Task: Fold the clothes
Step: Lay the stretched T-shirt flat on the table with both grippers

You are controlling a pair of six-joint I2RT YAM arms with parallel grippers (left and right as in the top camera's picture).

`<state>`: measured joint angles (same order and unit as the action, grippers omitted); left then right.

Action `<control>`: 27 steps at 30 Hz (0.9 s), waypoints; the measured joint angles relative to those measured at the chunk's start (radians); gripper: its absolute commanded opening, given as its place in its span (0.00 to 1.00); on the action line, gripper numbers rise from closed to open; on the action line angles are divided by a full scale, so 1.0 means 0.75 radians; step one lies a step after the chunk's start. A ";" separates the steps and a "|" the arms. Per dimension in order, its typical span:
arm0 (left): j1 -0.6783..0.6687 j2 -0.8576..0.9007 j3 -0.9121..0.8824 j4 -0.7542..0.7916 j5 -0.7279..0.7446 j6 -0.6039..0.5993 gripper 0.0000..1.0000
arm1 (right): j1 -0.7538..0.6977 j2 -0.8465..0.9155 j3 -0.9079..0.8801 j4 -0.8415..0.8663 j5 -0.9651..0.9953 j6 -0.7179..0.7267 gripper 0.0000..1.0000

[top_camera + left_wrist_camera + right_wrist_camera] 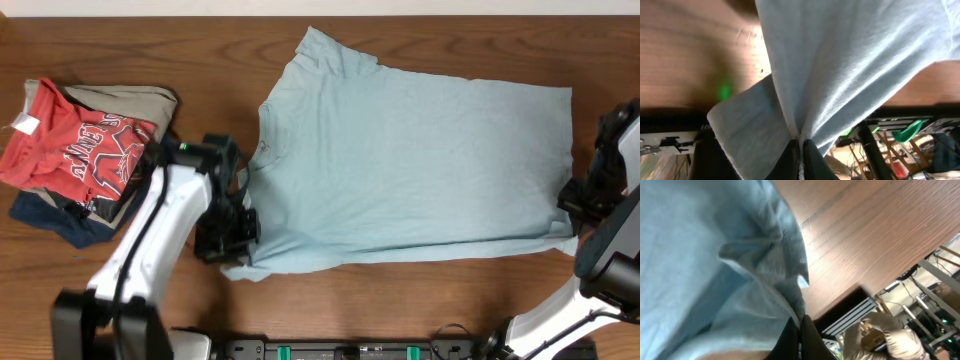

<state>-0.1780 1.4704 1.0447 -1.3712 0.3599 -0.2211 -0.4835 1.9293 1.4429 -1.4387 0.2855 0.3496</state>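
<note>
The table (420,300) was bare wood, so the shirt (410,170), lying flat across its middle with the collar toward my left, would probably slide as one sheet instead of folding if I dragged it low. The pile of other clothes (80,150) sat near my left arm, where a wide swing could clip it. My left gripper (801,150) was clamped on the near sleeve and my right gripper (800,330) on the hem. Both bites looked thin, so uneven pulling might slip one free.
</note>
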 measured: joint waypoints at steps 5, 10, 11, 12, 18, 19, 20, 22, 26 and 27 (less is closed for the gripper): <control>0.000 -0.151 -0.026 0.164 -0.001 -0.011 0.06 | 0.000 -0.087 -0.002 0.068 -0.027 0.004 0.01; -0.001 -0.180 -0.026 0.466 0.001 -0.067 0.06 | 0.000 -0.118 -0.002 0.219 -0.114 -0.014 0.01; -0.001 -0.176 -0.026 0.529 0.000 -0.084 0.06 | 0.000 -0.118 -0.004 0.257 -0.142 -0.025 0.01; -0.001 -0.171 -0.026 0.594 -0.001 -0.100 0.06 | 0.001 -0.118 -0.004 0.284 -0.163 -0.031 0.01; -0.001 -0.097 -0.026 0.928 -0.001 -0.174 0.06 | 0.000 -0.118 -0.006 0.461 -0.241 -0.052 0.01; -0.001 -0.080 -0.026 0.976 -0.001 -0.186 0.06 | 0.000 -0.118 -0.006 0.486 -0.247 -0.053 0.01; -0.001 -0.064 -0.026 1.017 0.001 -0.197 0.06 | 0.000 -0.118 -0.006 0.505 -0.249 -0.054 0.01; -0.001 -0.025 -0.026 1.091 0.000 -0.223 0.06 | 0.000 -0.118 -0.006 0.549 -0.257 -0.058 0.01; -0.001 0.063 -0.026 1.247 -0.001 -0.257 0.06 | 0.000 -0.118 -0.006 0.612 -0.264 -0.058 0.01; -0.001 0.078 -0.026 1.274 0.001 -0.260 0.06 | 0.000 -0.118 -0.006 0.620 -0.263 -0.058 0.01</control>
<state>-0.1787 1.5291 1.0252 -0.4156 0.3603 -0.4160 -0.4835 1.8408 1.4384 -0.9737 0.0879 0.3061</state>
